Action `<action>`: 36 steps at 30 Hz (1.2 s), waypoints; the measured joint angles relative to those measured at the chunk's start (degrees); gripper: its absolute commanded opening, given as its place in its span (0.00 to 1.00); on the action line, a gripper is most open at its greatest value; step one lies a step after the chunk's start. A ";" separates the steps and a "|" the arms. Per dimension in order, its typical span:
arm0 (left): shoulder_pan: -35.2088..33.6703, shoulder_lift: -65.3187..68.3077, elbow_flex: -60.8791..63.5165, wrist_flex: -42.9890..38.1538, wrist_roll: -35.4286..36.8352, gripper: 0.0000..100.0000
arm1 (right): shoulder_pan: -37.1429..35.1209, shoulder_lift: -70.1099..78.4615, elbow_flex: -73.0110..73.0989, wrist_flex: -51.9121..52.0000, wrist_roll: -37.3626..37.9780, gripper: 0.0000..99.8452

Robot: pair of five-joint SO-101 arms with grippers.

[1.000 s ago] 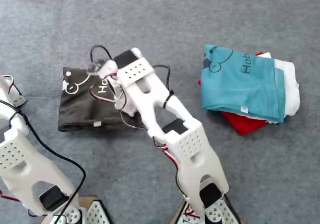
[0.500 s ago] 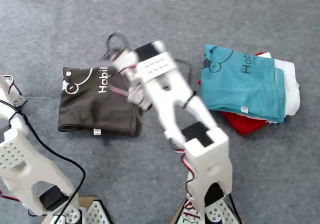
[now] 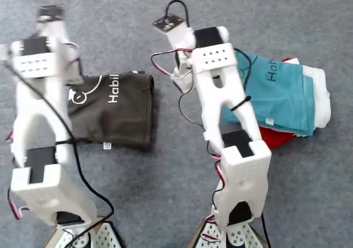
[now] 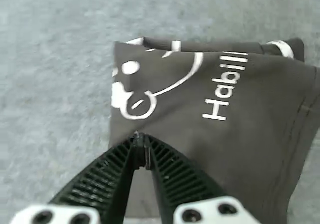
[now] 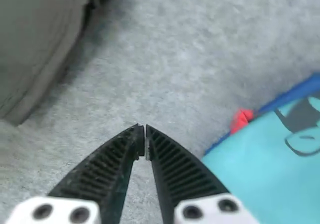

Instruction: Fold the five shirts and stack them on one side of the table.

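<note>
Your left gripper (image 4: 140, 143) has swung over the folded dark-brown cotton shirt (image 4: 225, 134) and is nearest it. Both grippers are closed, the right gripper (image 5: 141, 134) hanging between shirt and teal-topped stack (image 3: 270, 93).

Robotics lab bench, grey felt-covered table (image 3: 309, 204), white plastic left arm (image 3: 36, 115) and right arm (image 3: 220, 101) mounted at its edge

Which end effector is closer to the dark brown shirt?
Left. The left end effector sits over the edge of the dark brown shirt; the right end effector is over the table, between it and the teal shirt.
</note>
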 measured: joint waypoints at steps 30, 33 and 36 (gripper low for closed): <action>-4.75 26.11 -23.56 -1.85 4.48 0.03 | -5.36 0.79 0.09 -21.63 -2.99 0.01; -2.37 28.84 -24.44 -1.93 4.57 0.03 | -2.29 0.79 0.09 -21.63 -2.99 0.01; -2.29 33.49 -25.14 -5.45 4.57 0.03 | -1.14 0.79 0.09 -21.63 -3.08 0.01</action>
